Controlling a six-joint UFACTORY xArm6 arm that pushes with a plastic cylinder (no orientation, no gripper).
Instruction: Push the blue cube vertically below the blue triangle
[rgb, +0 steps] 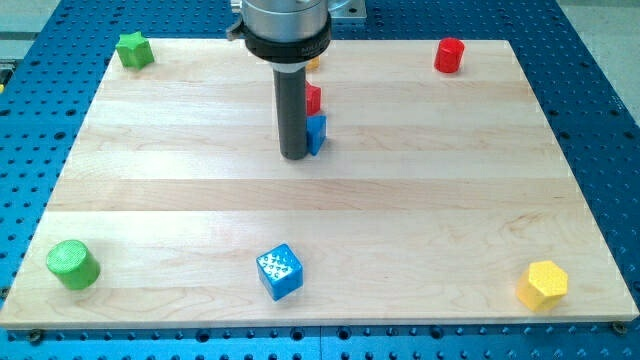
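Observation:
The blue cube (280, 271) lies near the board's bottom edge, a little left of centre. A blue block (317, 132), partly hidden by the rod so its shape is unclear, sits in the upper middle of the board. My tip (293, 157) rests on the board right against that blue block's left side. The blue cube is far below my tip, slightly to its left.
A red block (314, 99) sits just above the blue block, and a bit of an orange block (314, 63) shows under the arm. At the corners are a green star (133, 49), a red cylinder (450, 55), a green cylinder (72, 264) and a yellow hexagon (543, 284).

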